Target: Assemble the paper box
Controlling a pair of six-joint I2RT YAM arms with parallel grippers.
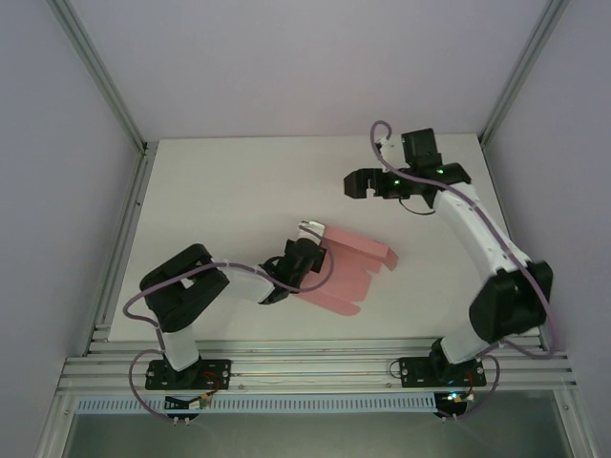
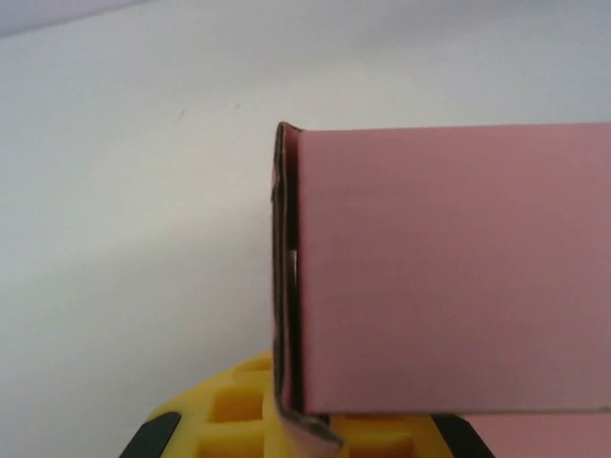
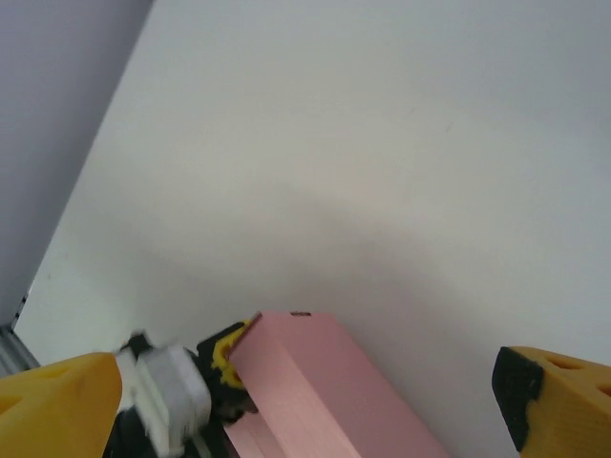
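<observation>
Top external view, item one: pink thin-card paper box (image 1: 358,250), partly folded, lying over the middle of the white table (image 1: 220,191), long axis running from centre-left toward the right. Several pink panels show, one overlapping another; a lower panel reaches toward the near edge.

Item two: left gripper (image 1: 313,250), at the left end of the paper box, jaws closed on the card there. Left wrist view: a flat pink panel with a folded edge on its left, layers of card visible along that fold; a yellow finger (image 2: 248,410) sits beneath the fold's lower corner.

Item three: right gripper (image 1: 355,183), well apart from the paper box, toward the far right of the table. Right wrist view: two yellow fingers (image 3: 67,401) set wide at the lower corners, jaws open and holding nothing; one end of the paper box appears between them, the left gripper touching its left side.
</observation>
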